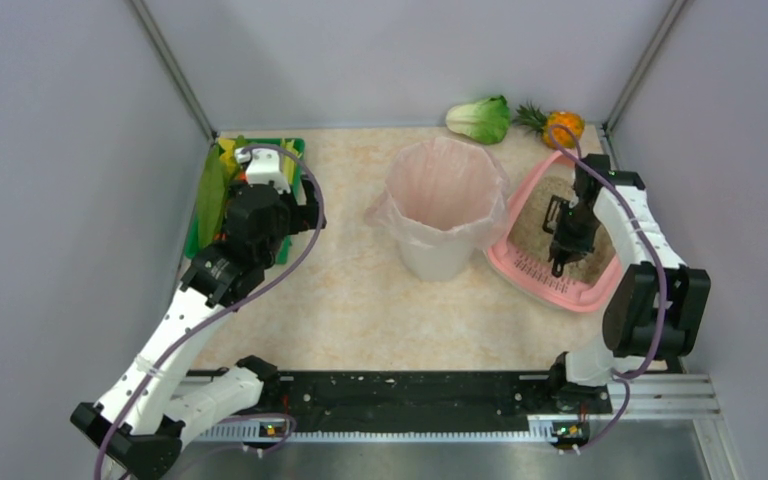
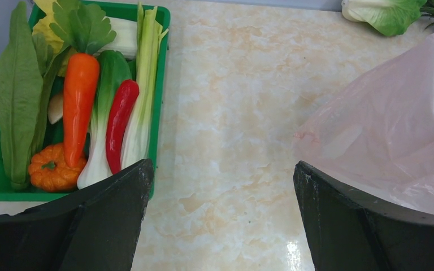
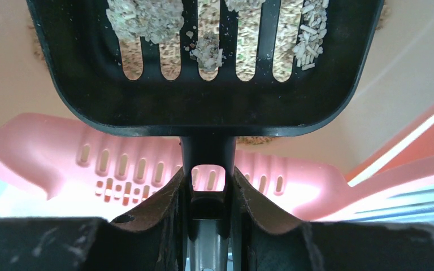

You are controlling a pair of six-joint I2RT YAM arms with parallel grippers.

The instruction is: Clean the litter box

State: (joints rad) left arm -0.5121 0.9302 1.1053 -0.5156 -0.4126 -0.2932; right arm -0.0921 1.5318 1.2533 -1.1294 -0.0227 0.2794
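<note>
The pink litter box [image 1: 533, 268] sits at the right of the table, beige granules inside and a slotted strip [image 3: 118, 169] along its near rim. My right gripper [image 1: 566, 240] [image 3: 208, 186] is shut on the handle of a black slotted scoop [image 3: 203, 101], held over the box. Clumps of litter [image 3: 144, 20] lie on the scoop's slots. My left gripper [image 2: 220, 186] is open and empty above bare table, between the green tray and the bin.
A white bin with a pink liner [image 1: 446, 205] stands mid-table, just left of the litter box. A green tray of toy vegetables [image 2: 161, 68] is at the left. A toy cabbage [image 1: 480, 118] and pineapple [image 1: 558, 124] lie at the back wall.
</note>
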